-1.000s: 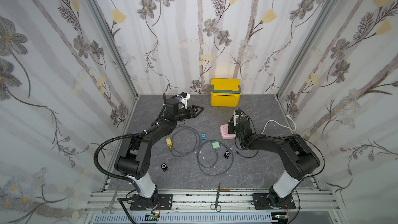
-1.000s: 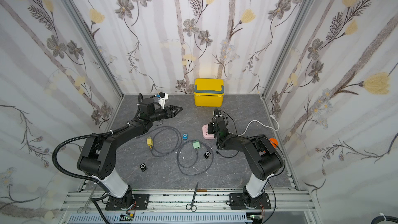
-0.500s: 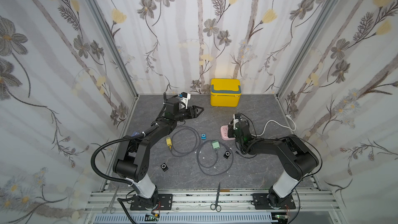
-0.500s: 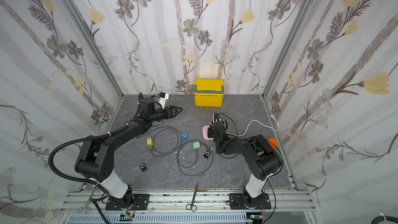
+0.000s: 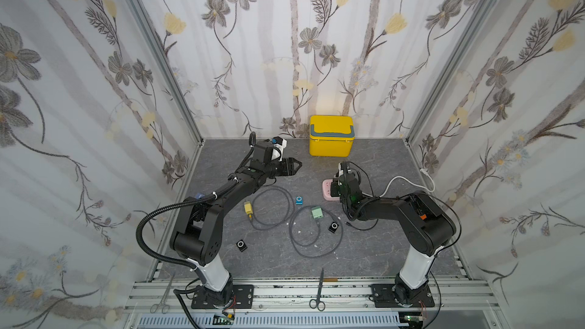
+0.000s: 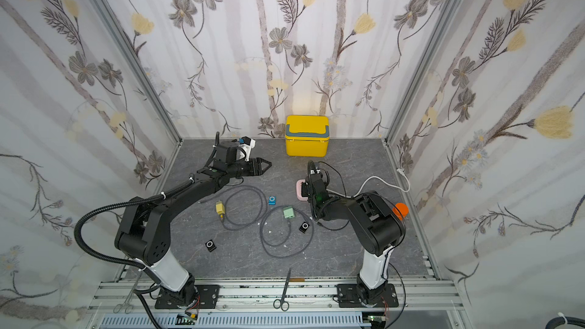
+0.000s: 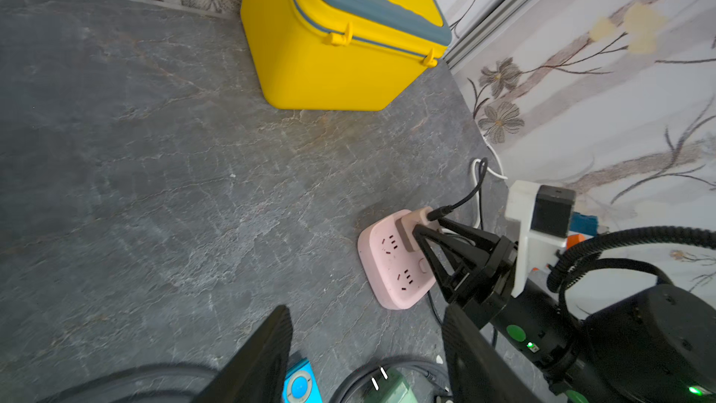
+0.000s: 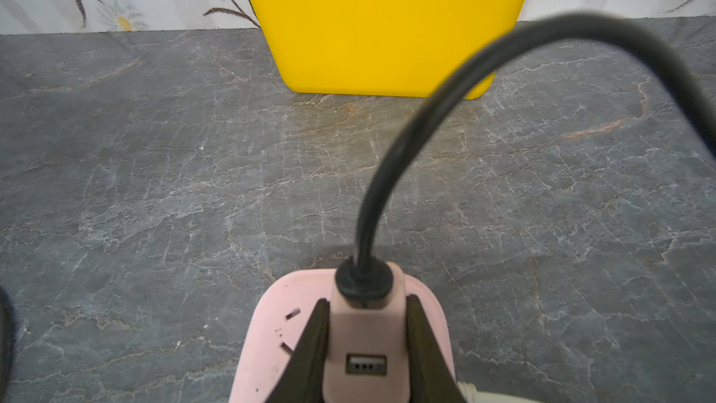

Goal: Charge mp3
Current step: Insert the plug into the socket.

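Observation:
My right gripper (image 8: 367,302) is shut on a pink charger (image 8: 364,343) that stands on the pink power strip (image 5: 327,189) (image 7: 387,265) (image 8: 271,327). A black cable (image 8: 387,172) loops out of the charger's top. A blue mp3 (image 5: 299,200) (image 6: 272,200) (image 7: 300,383) lies mid-floor, and two black mp3 players (image 5: 334,226) (image 5: 241,245) lie nearer the front. My left gripper (image 5: 292,166) (image 7: 366,312) hovers open and empty at the back left, above the blue mp3.
A yellow charger (image 5: 248,207) and a green charger (image 5: 316,213) lie on the floor with coiled grey cables. A yellow box (image 5: 330,136) stands against the back wall. Scissors (image 5: 319,289) and forceps (image 5: 163,302) rest on the front rail. The strip's white cord (image 5: 405,181) runs right.
My right arm has shifted slightly over the power strip, still gripping the pink charger. The left arm has shifted a little and its gripper has turned slightly.

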